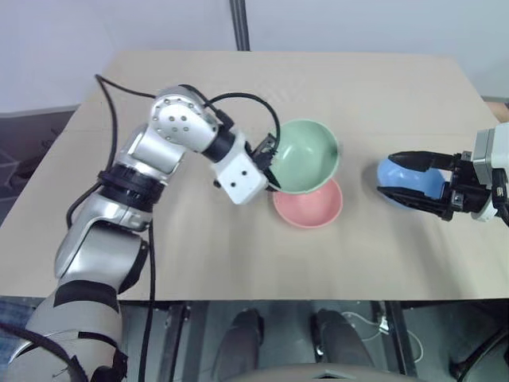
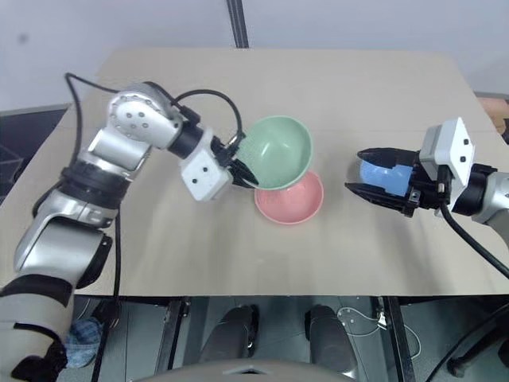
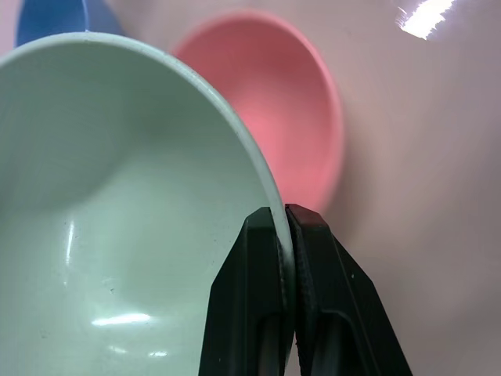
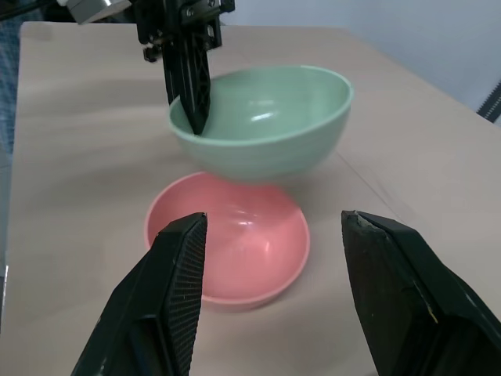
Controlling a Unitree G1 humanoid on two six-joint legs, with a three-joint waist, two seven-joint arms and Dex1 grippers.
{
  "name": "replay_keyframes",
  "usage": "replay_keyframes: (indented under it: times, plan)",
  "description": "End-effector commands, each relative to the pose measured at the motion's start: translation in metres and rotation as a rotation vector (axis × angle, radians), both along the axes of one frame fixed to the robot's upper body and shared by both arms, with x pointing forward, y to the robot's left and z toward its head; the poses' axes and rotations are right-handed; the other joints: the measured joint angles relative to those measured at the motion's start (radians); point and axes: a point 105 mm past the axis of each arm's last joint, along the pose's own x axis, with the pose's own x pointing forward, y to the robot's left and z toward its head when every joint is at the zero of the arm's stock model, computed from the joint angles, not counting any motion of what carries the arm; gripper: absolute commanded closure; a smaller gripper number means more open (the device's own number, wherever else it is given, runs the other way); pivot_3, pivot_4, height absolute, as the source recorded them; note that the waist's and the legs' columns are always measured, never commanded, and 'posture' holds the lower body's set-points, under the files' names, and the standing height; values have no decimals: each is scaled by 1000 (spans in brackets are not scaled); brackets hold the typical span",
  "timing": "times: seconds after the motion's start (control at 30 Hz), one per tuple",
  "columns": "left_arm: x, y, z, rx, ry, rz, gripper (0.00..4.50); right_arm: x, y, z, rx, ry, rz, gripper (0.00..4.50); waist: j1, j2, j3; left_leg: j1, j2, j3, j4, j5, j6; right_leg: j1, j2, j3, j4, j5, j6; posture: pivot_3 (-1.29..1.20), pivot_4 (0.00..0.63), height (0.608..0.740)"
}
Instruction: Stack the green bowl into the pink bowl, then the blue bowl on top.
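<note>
Overhead, the left eye view shows the left gripper (image 1: 269, 163) clamped on the near-left rim of the green bowl (image 1: 306, 155), holding it up above the tan table (image 1: 199, 247). The green bowl overlaps the far edge of the pink bowl (image 1: 308, 204), which sits on the table just nearer the robot. Off to the right, the right gripper (image 1: 406, 177) hovers with its fingers apart above the blue bowl (image 1: 413, 179); nothing is between them.

From the right eye view, the green bowl's mouth faces up and tilts a little toward the camera; being round, it has no long axis.

Along the left wrist view, both black fingers (image 3: 258, 313) pinch the thin green rim between them, with pink visible beyond.

From the right wrist view, the green bowl hangs clear above the pink bowl, roughly level, offset toward its far side, and the right gripper's fingers stand wide apart.

Judged from this, the grip on one rim edge is slight: the bowl could pivot or slip. Released from this offset, it could catch the pink rim and tip rather than nest.
</note>
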Motion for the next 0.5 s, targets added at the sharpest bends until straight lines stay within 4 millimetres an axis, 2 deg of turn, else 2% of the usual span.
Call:
replay_keyframes:
  times: [0.03,0.4,0.47,0.5]
  plan:
    - [-1,-8,14,-11,-27,-50,4443,-5,5,11,1,-68,12,1629,0,0,1,0,0,0,0,0,0,0,0,0,0,0,0,0,150,740]
    - [-7,-9,10,45,-7,-120,4443,-7,6,12,14,-78,-7,1629,3,0,1,0,0,-1,1,0,0,0,0,0,1,0,0,0,150,740]
    - [-8,-5,9,69,8,-109,3765,-7,6,11,15,-78,-9,1629,2,0,1,0,0,-1,1,0,0,0,0,0,1,0,0,0,150,740]
    - [-8,-5,10,58,2,-112,3573,-7,6,11,16,-78,-9,1629,2,0,1,0,0,-1,1,0,0,0,0,0,1,0,0,0,150,740]
